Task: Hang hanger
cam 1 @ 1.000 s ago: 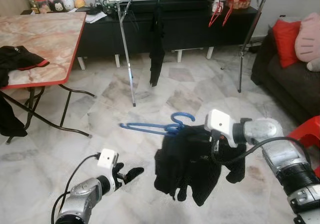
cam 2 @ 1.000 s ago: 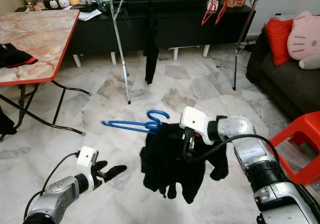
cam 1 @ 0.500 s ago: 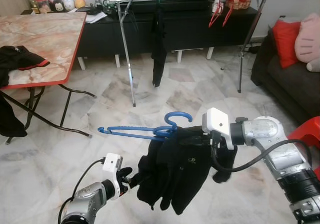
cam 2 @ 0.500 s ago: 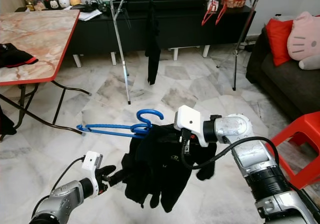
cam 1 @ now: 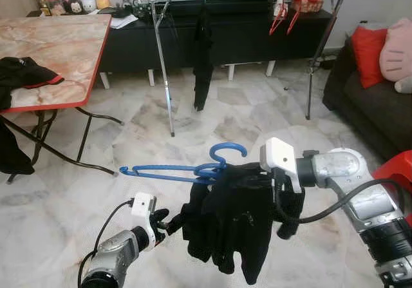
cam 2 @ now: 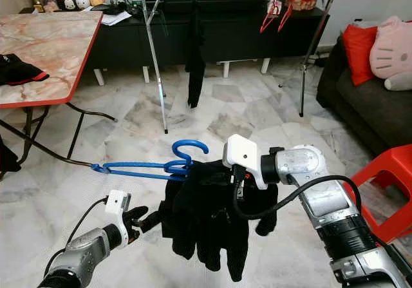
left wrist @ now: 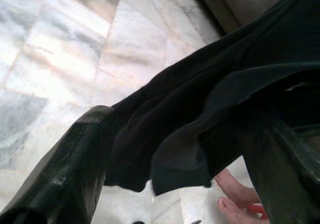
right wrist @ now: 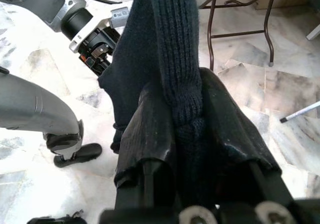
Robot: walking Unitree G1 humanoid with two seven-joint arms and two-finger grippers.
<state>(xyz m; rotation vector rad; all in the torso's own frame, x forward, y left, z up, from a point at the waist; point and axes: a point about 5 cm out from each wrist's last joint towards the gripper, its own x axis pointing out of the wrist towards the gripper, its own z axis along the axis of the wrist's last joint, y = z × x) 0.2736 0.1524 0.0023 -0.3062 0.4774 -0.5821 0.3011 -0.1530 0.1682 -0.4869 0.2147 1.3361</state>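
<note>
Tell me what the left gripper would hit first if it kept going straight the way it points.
Most likely the black garment: the left gripper points at its hanging edge, and the left wrist view has the cloth between its open jaws. Depth is hard to judge.

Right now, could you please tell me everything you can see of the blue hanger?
The blue hanger looks like thin plastic, with its hook curling upward. It hangs roughly level above the marble floor, one bare arm pointing to the robot's left. The black garment drapes over its other end, where the right gripper is clamped on the cloth.
</note>
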